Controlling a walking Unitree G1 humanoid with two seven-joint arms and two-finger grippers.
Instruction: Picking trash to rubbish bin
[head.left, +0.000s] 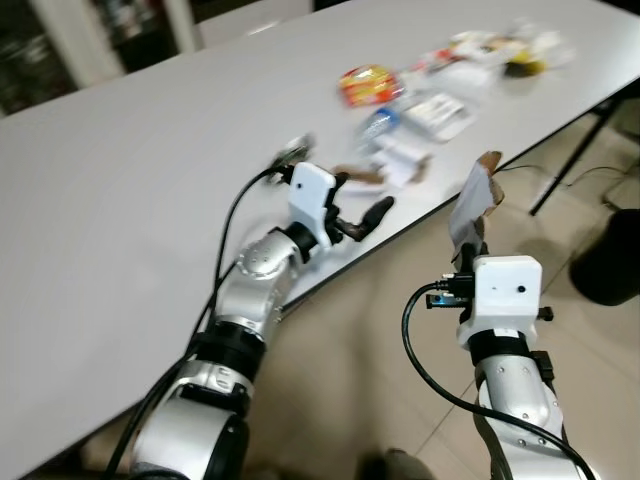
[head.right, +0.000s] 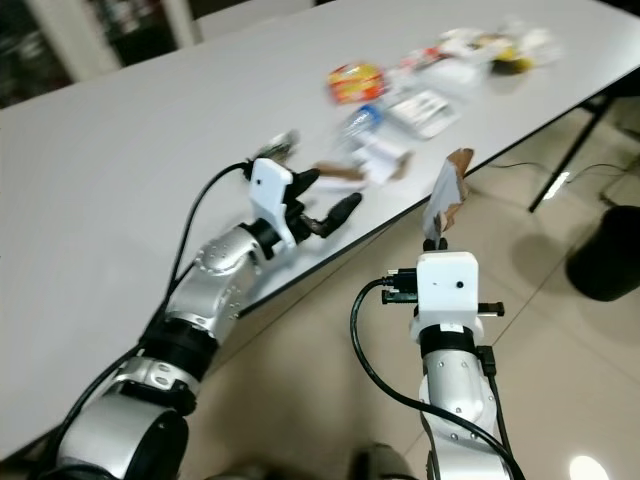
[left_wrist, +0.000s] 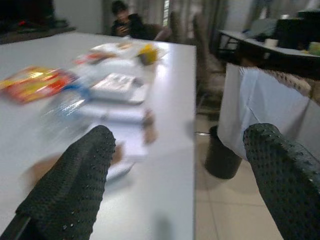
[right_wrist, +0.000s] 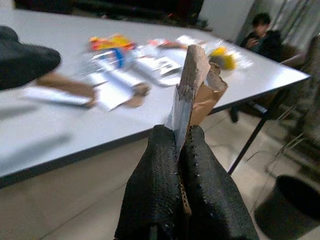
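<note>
Carrying is the step, I judge: my right gripper (head.left: 466, 243) has its jaws clamped flat on a torn brown-and-white paper scrap (head.left: 476, 204), upright at centre right of the frame, off the tabletop (head.left: 120, 180) edge. Best keep it pinched while swinging toward the black rubbish bin (head.left: 610, 255) at far right. My left gripper (head.left: 362, 200) gapes empty over the tabletop.

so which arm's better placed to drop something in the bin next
Right. The right gripper is shut on a torn paper wrapper, off the table on the black bin's side. The left gripper is open over the table edge.
</note>
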